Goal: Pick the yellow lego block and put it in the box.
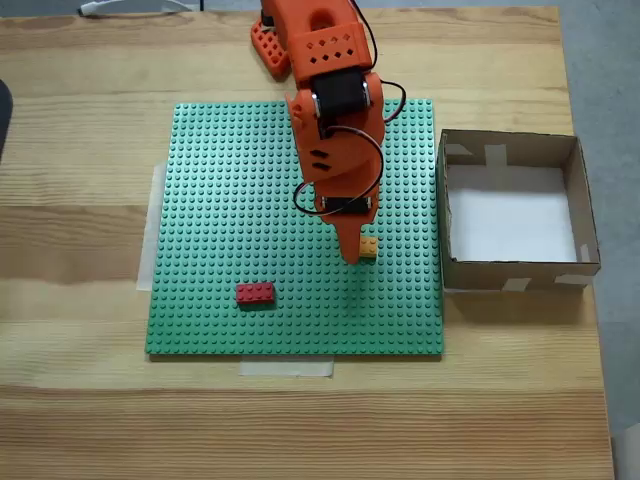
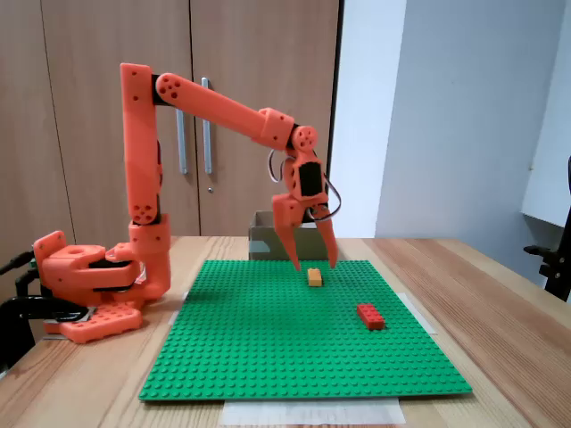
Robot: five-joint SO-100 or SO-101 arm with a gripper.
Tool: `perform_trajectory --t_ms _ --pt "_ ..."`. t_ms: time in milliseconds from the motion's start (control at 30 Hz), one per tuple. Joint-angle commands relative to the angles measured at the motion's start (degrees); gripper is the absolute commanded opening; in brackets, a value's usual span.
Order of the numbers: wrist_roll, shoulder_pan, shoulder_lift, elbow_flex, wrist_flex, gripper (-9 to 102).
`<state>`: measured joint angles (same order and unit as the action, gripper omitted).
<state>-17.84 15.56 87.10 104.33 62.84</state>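
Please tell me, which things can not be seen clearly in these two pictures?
- Yellow block: in the top-down fixed view the gripper covers part of it.
- Box: in the side fixed view the arm hides part of it; its inside is unseen.
- Gripper height above the block: unclear.

Two lego bricks lie on the studs — one yellow lego block (image 1: 368,246) and one red brick (image 1: 255,293). There is one green baseplate (image 1: 230,200), one box (image 1: 517,272) of brown cardboard, and one orange arm (image 2: 214,107) ending in a single claw (image 2: 312,264) with two fingers — all on one wooden tabletop (image 1: 80,420).
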Motion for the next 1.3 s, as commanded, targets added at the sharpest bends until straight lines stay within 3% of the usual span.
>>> perform_trajectory --t_ms 0,867,1267 --pt "-0.5 0.7 -1.1 -3.7 0.7 25" --pt "0.6 0.8 -8.9 -7.6 0.4 25" --pt "2.5 0.2 -9.1 -10.0 0.3 3"
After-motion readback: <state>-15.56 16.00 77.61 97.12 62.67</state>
